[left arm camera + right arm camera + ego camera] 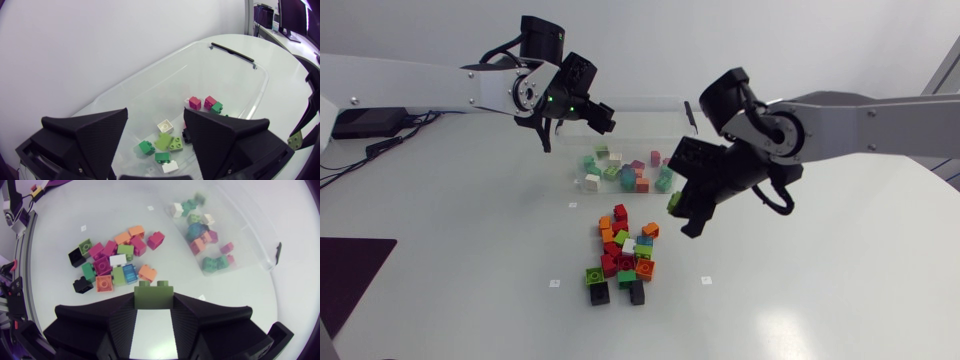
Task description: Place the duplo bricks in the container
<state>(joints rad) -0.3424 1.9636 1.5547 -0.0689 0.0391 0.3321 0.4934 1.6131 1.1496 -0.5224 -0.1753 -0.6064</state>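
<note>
The right gripper (682,210) clasps an olive-green plastic duplo brick (154,291); the clear plastic container (650,112) lies just left of it, under the spread left gripper (155,117).

White table (470,200) w/ small white sq. markers (554,283).

Clear plastic container (240,95), matte claws (155,145)

One clear plastic container (640,125), upper centre of the frame, holds about a dozen small coloured plastic duplo bricks (627,180) (overlaps blur the count). Roughly seventeen loose bricks (623,262) lie heaped lower centre on the white tabletop (820,290). One olive-green brick (674,203) is apart, centre right.
</note>
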